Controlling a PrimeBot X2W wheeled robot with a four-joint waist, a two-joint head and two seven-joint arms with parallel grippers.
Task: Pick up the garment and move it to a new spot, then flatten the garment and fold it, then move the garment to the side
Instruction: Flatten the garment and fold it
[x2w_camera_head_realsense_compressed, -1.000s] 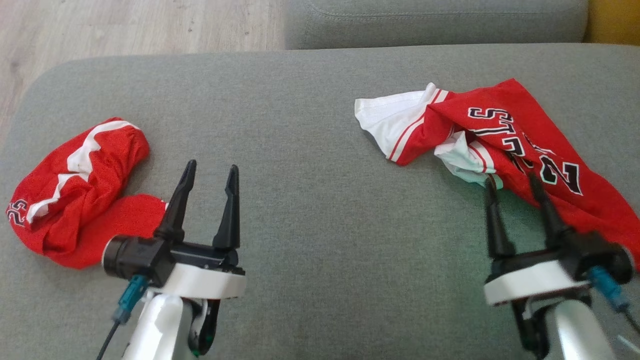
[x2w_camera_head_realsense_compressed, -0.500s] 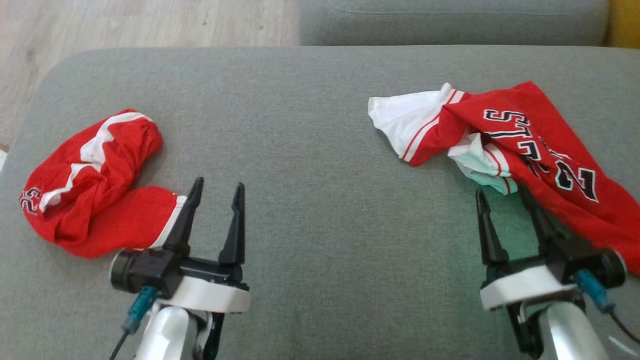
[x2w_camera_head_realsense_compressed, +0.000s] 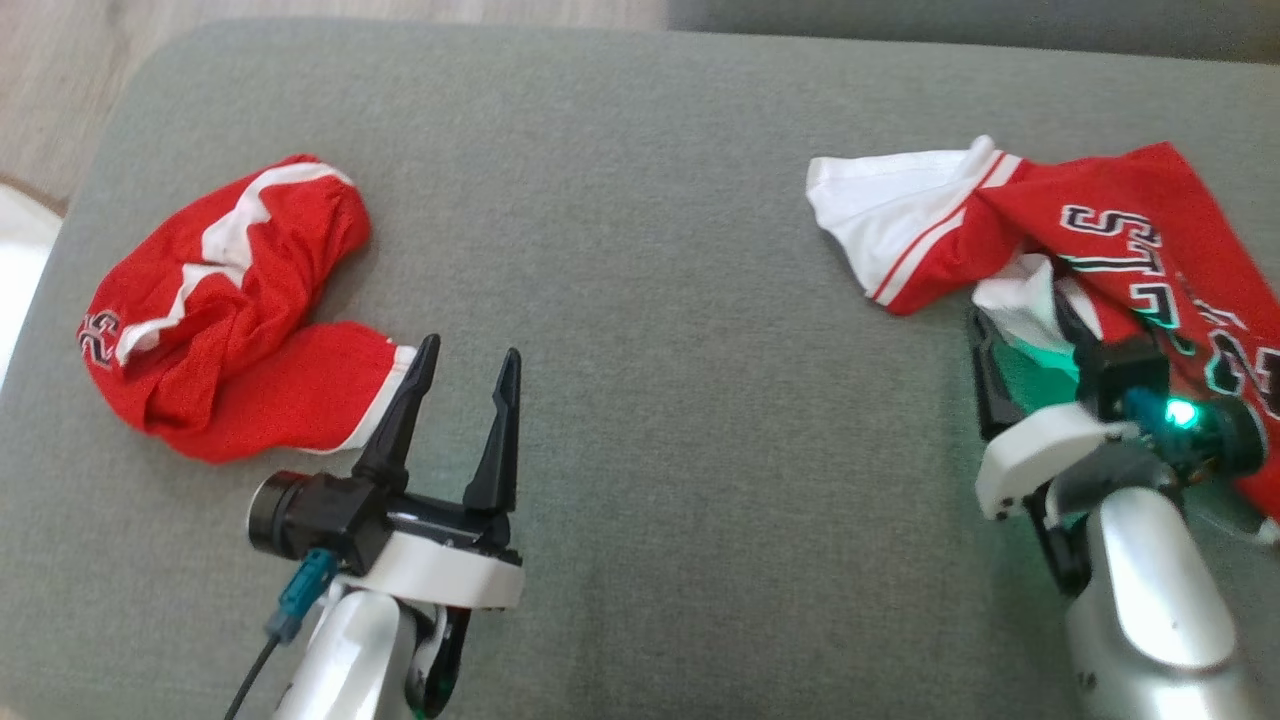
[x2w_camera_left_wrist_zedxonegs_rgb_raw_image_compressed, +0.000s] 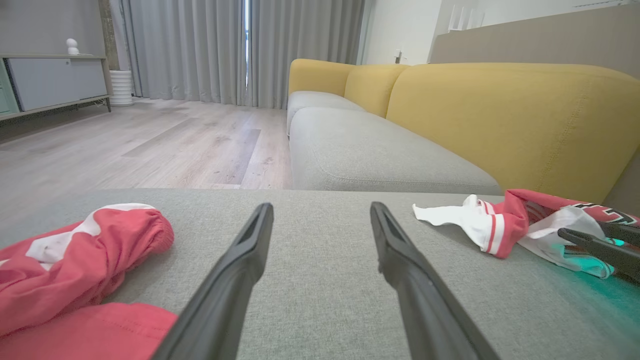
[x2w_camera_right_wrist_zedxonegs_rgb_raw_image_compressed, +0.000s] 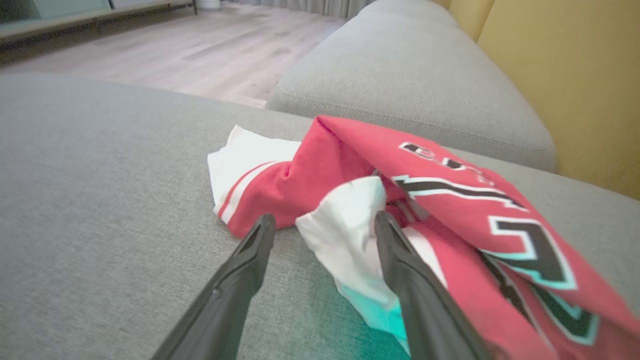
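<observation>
The jersey (x2w_camera_head_realsense_compressed: 1100, 220) lies crumpled on the right side of the grey cushion (x2w_camera_head_realsense_compressed: 650, 300), red with white trim and black lettering, one white end pointing toward the cushion's middle. The right gripper (x2w_camera_head_realsense_compressed: 1020, 320) is at the jersey's near edge, toward the cushion's front. Its fingers stand apart with nothing clamped. In the right wrist view the gripper (x2w_camera_right_wrist_zedxonegs_rgb_raw_image_compressed: 324, 216) straddles a white fold (x2w_camera_right_wrist_zedxonegs_rgb_raw_image_compressed: 345, 225) of the jersey (x2w_camera_right_wrist_zedxonegs_rgb_raw_image_compressed: 450, 200). The fold sits between the two fingers, and the right-hand finger lies over the fabric. Whether either finger presses the cloth I cannot tell. A green light on that wrist tints the fold teal.

On the cushion's left side lie bunched red shorts (x2w_camera_head_realsense_compressed: 230, 310). The left gripper (x2w_camera_head_realsense_compressed: 471, 347) is just beside their hem, fingers spread and empty, above bare cushion (x2w_camera_left_wrist_zedxonegs_rgb_raw_image_compressed: 321, 205). Beyond the cushion's far edge are a yellow-backed sofa (x2w_camera_left_wrist_zedxonegs_rgb_raw_image_compressed: 500, 115) and wooden floor (x2w_camera_left_wrist_zedxonegs_rgb_raw_image_compressed: 150, 145).
</observation>
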